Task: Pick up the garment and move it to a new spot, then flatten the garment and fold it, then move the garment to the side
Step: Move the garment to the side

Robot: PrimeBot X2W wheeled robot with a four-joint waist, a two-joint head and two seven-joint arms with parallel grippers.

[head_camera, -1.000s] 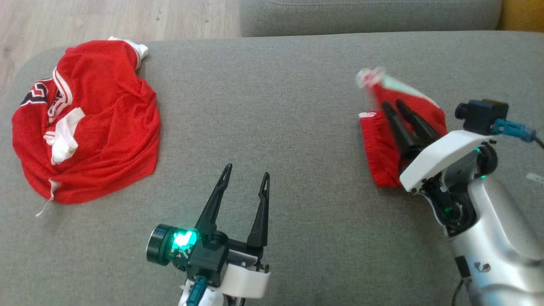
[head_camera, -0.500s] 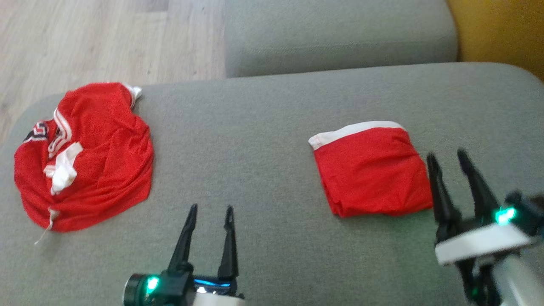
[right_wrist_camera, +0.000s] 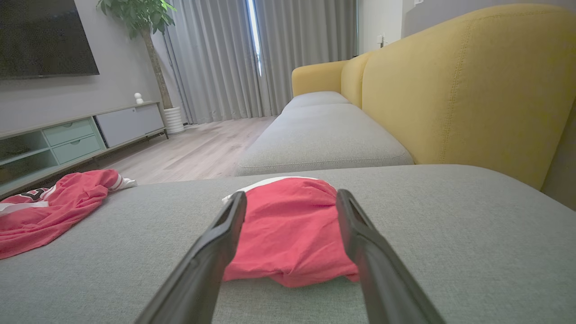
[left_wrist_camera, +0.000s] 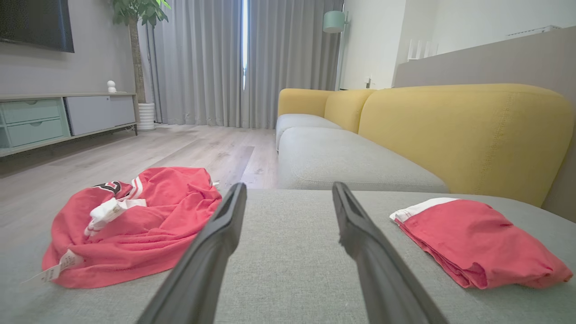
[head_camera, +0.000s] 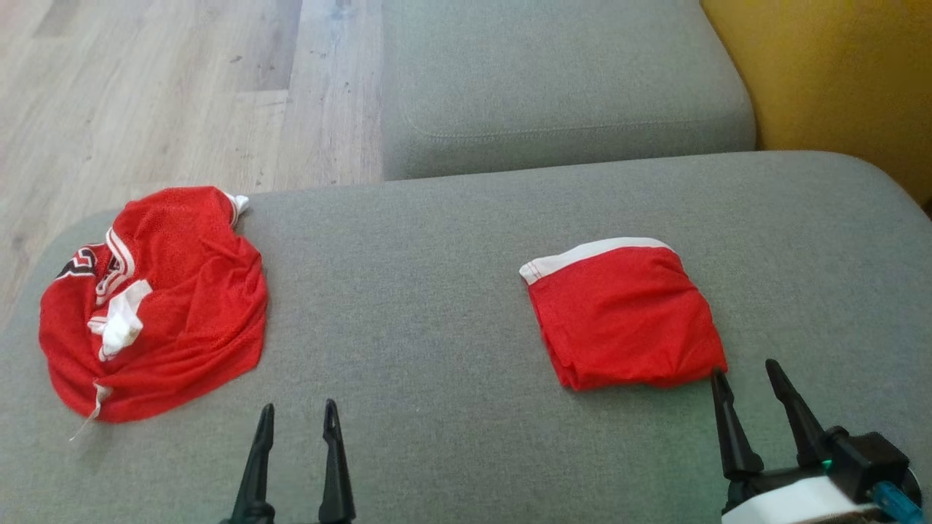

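While the folded red garment point(head_camera: 622, 314) is lying on the right half of the grey sofa cushion point(head_camera: 437, 240), the right fingers point(head_camera: 728, 426) are hovering spread just beside its near corner. The left fingers point(head_camera: 258, 466) are spread too, and bare cushion is stretching between the garment and the crumpled red jersey point(head_camera: 182, 313) at the left edge.

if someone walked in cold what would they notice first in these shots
Two patches of bright red on the grey seat cushion: a folded garment with a white band toward the right, and a crumpled jersey at the left end. The right gripper sits open just short of the folded garment, with the mustard-yellow sofa back beyond.
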